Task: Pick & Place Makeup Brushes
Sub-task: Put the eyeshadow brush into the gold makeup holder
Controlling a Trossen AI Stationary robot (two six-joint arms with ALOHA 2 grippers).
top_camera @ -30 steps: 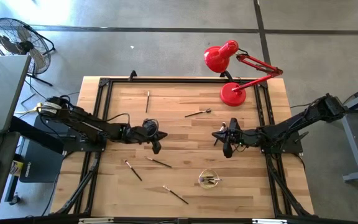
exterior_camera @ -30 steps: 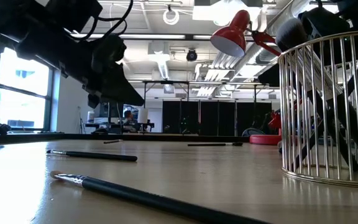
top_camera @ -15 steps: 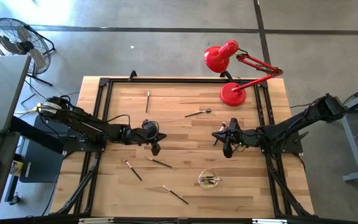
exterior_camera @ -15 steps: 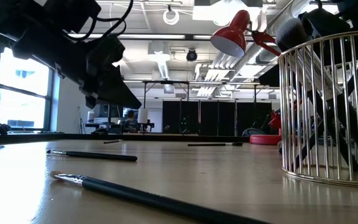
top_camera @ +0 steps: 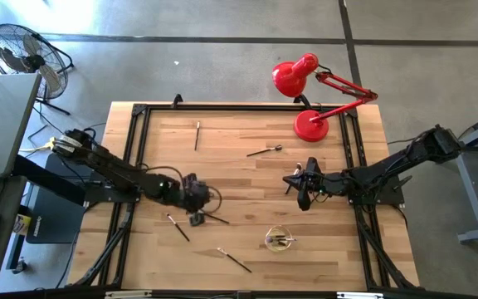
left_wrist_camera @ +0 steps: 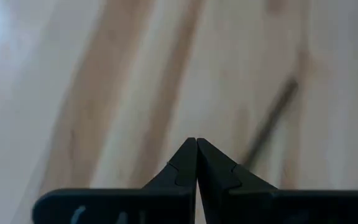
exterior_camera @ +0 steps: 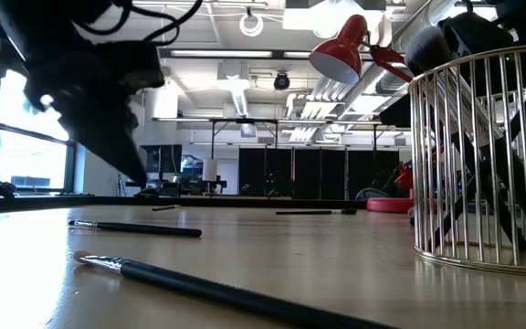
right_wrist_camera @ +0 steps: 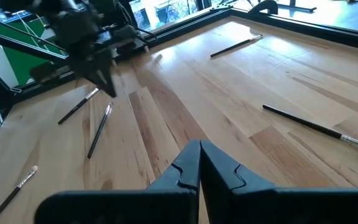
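Note:
Several thin makeup brushes lie flat on the wooden table [top_camera: 247, 187]: one dark brush [top_camera: 213, 218] just right of my left gripper [top_camera: 196, 219], another [top_camera: 178, 227] at its near left, one [top_camera: 235, 260] by the near edge, and two far ones [top_camera: 197, 135], [top_camera: 265, 150]. A wire cup [top_camera: 279, 241] stands upright with brushes in it. My left gripper [left_wrist_camera: 196, 142] is shut and points down at the table, with the dark brush [left_wrist_camera: 272, 121] blurred beside it. My right gripper [right_wrist_camera: 199, 144] is shut and waits over the table's right middle [top_camera: 304, 201].
A red desk lamp [top_camera: 309, 124] stands at the far right corner. A black frame [top_camera: 139, 110] runs along the table's edges. In the low view the wire cup [exterior_camera: 482, 155] is close at the right, and two brushes [exterior_camera: 135, 228], [exterior_camera: 217, 292] lie in front.
My left gripper has moved toward the table's near edge and down, tipping its fingers toward the wood, and now stands beside the dark brush near the table's middle. The right arm and all the brushes have kept still.

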